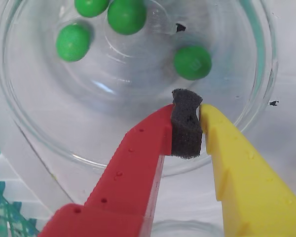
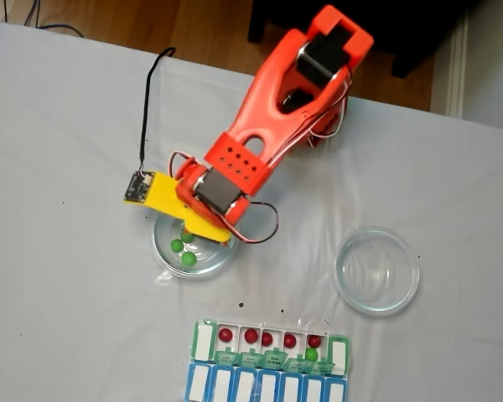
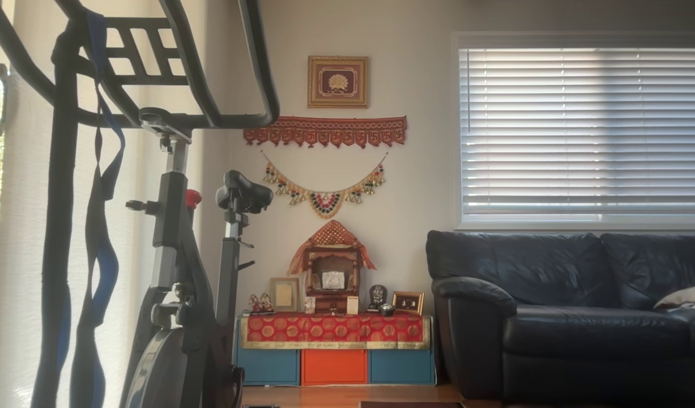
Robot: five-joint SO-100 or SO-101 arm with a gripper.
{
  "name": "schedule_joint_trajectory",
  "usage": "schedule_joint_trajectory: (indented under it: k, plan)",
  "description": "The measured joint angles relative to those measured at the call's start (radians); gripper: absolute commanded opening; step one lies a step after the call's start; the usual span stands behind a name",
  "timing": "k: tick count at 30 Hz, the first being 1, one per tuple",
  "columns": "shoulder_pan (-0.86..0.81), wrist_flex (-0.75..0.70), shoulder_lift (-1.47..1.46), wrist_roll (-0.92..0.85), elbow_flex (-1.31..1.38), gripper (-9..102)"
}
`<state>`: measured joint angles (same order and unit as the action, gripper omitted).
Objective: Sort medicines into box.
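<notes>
Several bright green medicines lie in a clear glass dish in the wrist view. My gripper hovers over the near part of that dish, its red and yellow fingers closed together on their own dark foam pad, holding no ball. In the fixed view the arm leans over the same dish, where green balls show. The box lies near the table's bottom edge; its green row holds several dark red balls and one green ball.
A second glass dish with nothing in it stands to the right of the arm. A blue row of compartments adjoins the box below. A black cable runs from the wrist camera toward the table's far edge.
</notes>
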<state>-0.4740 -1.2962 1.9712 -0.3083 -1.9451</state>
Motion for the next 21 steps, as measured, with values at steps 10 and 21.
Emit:
schedule_joint_trajectory:
  k: [10,21]
  plan:
    - [-0.046,-0.003,-0.029,0.002,0.0,1]
    - [-0.058,-0.002,-0.044,-0.012,0.002,17]
